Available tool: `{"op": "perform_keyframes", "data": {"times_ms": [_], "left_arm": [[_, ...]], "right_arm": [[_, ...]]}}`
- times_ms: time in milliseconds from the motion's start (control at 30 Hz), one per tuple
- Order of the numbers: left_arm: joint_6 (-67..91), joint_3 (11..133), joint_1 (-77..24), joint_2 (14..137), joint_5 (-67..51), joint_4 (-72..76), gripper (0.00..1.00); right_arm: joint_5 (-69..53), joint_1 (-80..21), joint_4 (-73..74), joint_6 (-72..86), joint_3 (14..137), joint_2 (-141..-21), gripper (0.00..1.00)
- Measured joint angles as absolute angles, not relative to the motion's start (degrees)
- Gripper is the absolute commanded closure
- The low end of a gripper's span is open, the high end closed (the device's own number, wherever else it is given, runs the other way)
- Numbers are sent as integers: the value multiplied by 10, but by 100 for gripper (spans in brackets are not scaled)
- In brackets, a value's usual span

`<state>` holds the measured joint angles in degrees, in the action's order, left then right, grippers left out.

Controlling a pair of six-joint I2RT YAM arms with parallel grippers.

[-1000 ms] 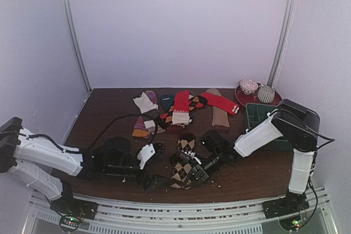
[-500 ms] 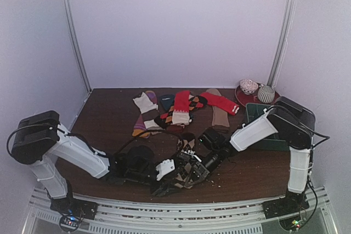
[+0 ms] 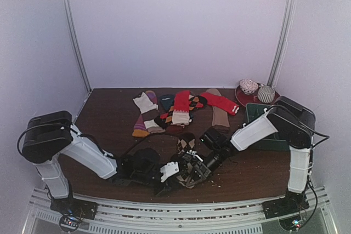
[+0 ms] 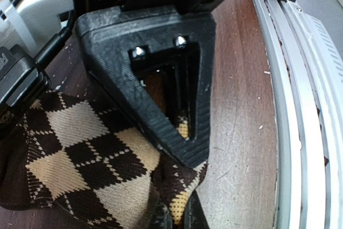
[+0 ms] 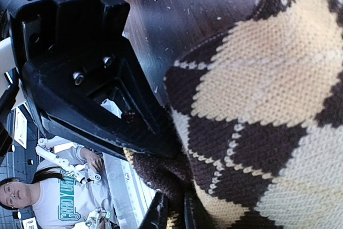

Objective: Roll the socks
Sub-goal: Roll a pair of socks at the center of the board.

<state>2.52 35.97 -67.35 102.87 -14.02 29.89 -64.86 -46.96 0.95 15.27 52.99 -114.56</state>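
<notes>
Left fingers [image 4: 161, 112] just swung in and snapped closed on the argyle sock [image 3: 187, 142], down at 6 o'clock on the counter [image 3: 109, 114]. Right fingers [image 5: 96, 108] are gripping it too, so I'd guess rolling can start.

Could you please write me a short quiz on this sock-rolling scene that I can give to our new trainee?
1. True or false: the left gripper has its jaws open and holds nothing.
2. Which sock does the right gripper grip? A) plain red cloth sock B) dark brown argyle cloth sock with tan diamonds C) white cloth sock
3. Fill in: the dark green rectangular tray lies on the ___ side of the dark wooden table.
Key: 1 false, its jaws are shut on the argyle sock; 2 B; 3 right.
</notes>
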Motion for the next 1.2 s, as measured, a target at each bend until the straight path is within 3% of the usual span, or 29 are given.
{"op": "perform_keyframes", "data": {"times_ms": [133,367,633,767,1000,1200], "left_arm": [[37,359,-674,1028,-146,300,100],[117,364,-663,1035,-169,292,100],[298,335,-614,1049,-292,331,100],[349,333,-599,1052,-339,324,100],[373,347,-592,1059,-382,293,100],[376,353,-588,1064,-399,284,100]], "right_arm": [[-653,-469,6,157,530,-1147,87],[-641,-470,-36,157,503,-1120,72],[-479,-483,-183,119,345,-889,58],[-361,-567,-220,2,317,-801,56],[-232,-646,-229,-147,316,-827,55],[-207,-663,-231,-187,317,-901,56]]}}
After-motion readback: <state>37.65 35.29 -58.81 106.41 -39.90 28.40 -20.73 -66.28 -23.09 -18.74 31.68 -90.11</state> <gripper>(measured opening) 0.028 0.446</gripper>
